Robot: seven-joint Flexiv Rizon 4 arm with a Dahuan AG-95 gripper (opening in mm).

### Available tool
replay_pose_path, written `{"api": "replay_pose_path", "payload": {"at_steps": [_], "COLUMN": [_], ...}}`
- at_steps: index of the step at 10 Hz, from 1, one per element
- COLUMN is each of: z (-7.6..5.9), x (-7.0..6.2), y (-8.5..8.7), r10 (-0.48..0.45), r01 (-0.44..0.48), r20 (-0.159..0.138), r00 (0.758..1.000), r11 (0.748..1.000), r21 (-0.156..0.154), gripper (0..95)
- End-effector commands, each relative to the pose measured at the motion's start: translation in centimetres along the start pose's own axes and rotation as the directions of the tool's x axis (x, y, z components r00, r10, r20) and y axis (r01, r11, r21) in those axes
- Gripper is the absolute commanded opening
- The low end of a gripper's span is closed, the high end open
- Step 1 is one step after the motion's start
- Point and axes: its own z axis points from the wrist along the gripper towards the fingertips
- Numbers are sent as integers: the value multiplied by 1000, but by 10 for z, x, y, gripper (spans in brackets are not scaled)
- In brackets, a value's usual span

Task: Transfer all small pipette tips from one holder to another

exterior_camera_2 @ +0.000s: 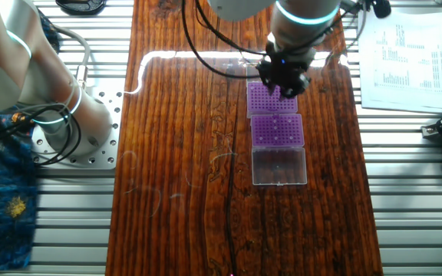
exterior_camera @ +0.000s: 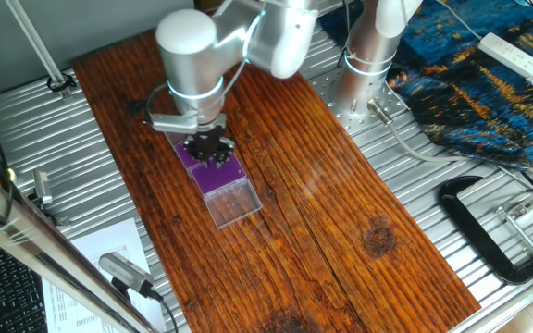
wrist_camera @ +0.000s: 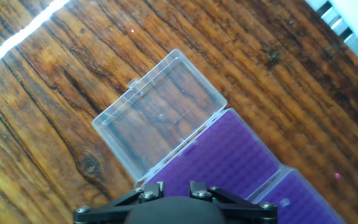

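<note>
Two purple racks lie end to end on the wooden table, one [exterior_camera_2: 270, 100] under my hand and the other [exterior_camera_2: 277, 130] beside it. The open clear lid [exterior_camera_2: 279, 166] is hinged to the second rack. My gripper [exterior_camera_2: 283, 79] hovers low over the first rack and also shows in both fixed views [exterior_camera: 209, 148]. In the hand view the nearer rack [wrist_camera: 229, 155] and the lid [wrist_camera: 160, 115] fill the middle. One small whitish dot [wrist_camera: 286, 202], perhaps a pipette tip, shows on the other rack [wrist_camera: 303, 196]. The fingertips show at the bottom edge, a narrow gap apart.
The wooden board [exterior_camera: 340, 231] lies on a ribbed metal bench. The arm's base [exterior_camera: 368, 65] stands at the back. A black clamp [exterior_camera: 489, 231] and a patterned cloth [exterior_camera: 489, 83] lie to the right, and printed sheets [exterior_camera_2: 405, 54] lie beside the board.
</note>
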Motion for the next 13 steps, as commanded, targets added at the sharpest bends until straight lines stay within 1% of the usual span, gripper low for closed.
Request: {"api": "replay_pose_path", "payload": {"at_steps": [1,2,3,4,6,7,8,10,11,12,13], "z": [1,1,1,1,1,1,0,-2,-2,-2,-1], "x": [2,2,2,2,2,8,13,24,26,31,34], "y": [-1,-1,-1,-1,-1,-6,-9,-16,-17,-21,-23], "r10": [23,28,64,75,65,18,-6,-29,-33,-48,-52], "r01": [-23,-28,-66,-77,-66,-19,5,27,31,47,51], "r20": [4,-18,-54,-56,-55,-55,-57,-51,-51,-51,-48], "r00": [1000,999,996,996,996,998,998,998,998,998,997], "r11": [1000,999,997,997,998,999,999,999,999,998,998], "r21": [-11,-32,-30,-23,-24,-29,-32,-36,-35,-32,-31], "gripper": [190,190,190,190,190,0,0,0,0,0,0]}}
